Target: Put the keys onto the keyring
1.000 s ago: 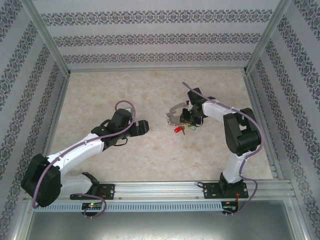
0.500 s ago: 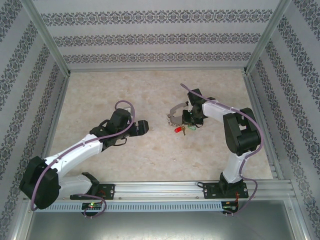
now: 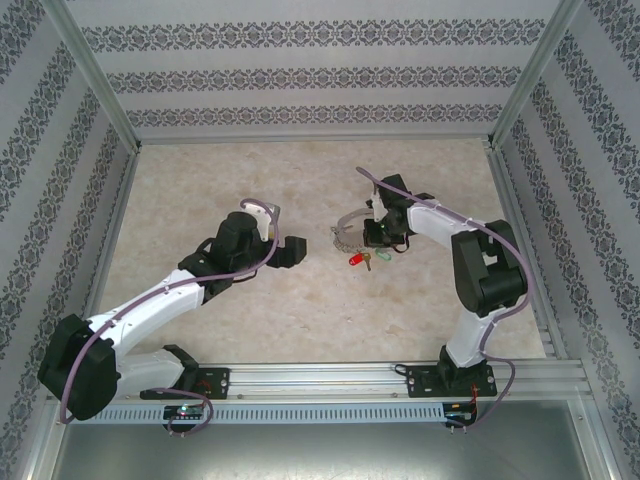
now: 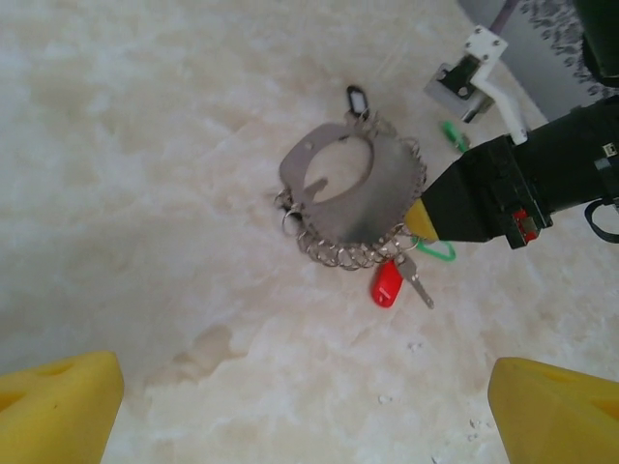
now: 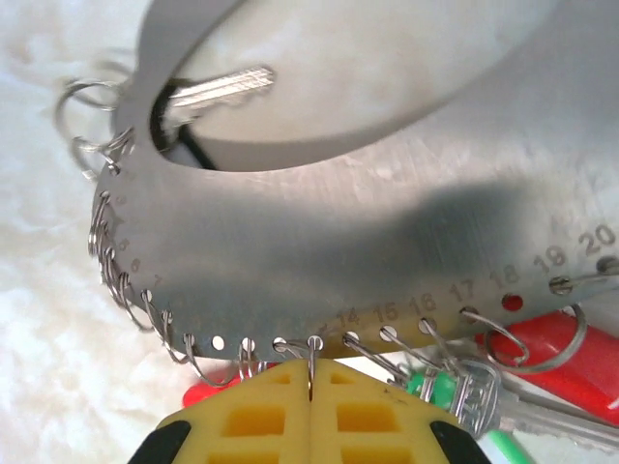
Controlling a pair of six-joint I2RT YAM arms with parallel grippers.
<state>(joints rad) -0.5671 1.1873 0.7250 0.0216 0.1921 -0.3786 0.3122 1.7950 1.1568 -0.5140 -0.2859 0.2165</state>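
Evidently light, stiff and slick, the keyring [image 4: 372, 208] rests on the tabletop [image 4: 145, 193] as a thin metal band, with the keys [image 4: 389, 284] dangling loosely off its rim. The right end effector [image 5: 311, 387] is clenched on one small wire ring [image 5: 311, 358] at that rim. The band's flat edge would probably give a surer hold than the springy rings; the left end effector [image 3: 291, 250] hangs released, well apart.

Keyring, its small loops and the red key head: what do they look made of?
Keyring: brushed grey sheet metal, likely steel; it shows fine grain lines, a dull sheen, and numbers marked by punched holes. Small loops: bright wire, probably steel; thin, shiny, and coiled like split rings. Red key head: seems to be plastic; smooth, glossy and uniformly coloured.
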